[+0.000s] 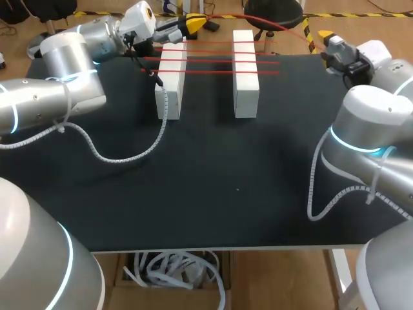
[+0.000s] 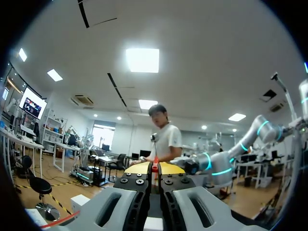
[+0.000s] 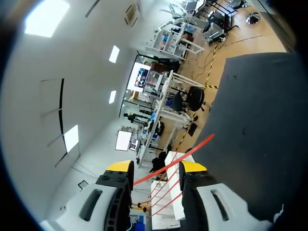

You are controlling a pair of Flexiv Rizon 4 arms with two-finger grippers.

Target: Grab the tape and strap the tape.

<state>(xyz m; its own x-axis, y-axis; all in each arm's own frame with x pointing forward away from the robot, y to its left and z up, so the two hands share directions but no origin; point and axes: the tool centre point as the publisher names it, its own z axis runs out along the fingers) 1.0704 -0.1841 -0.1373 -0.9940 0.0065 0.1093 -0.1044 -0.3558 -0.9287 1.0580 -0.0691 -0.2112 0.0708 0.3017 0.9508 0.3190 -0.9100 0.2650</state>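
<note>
Tape in red runs in four parallel strands across two white blocks, the left block and the right block. Both stand on the far part of the black table. The head view also shows one more red strand, which goes in a loose curve from the left gripper at the far edge near the middle over to the side of the right gripper at the far right edge. A white spiral cable hangs from the left arm over the table beside the left block.

The wrist views show how the fingers stand. In the left wrist view the left gripper has its yellow tips almost together, with a thin piece of red tape pinched in the narrow gap between them. Another red strand passes low at the side of it, and my right arm is ahead of it.

In the right wrist view the right gripper has its fingers clearly apart and holds nothing. One strand of tape crosses slanted just ahead of the tips. I cannot tell if it touches them. Under the gripper this view shows the blocks with the strands over them, and the table beside.
</note>
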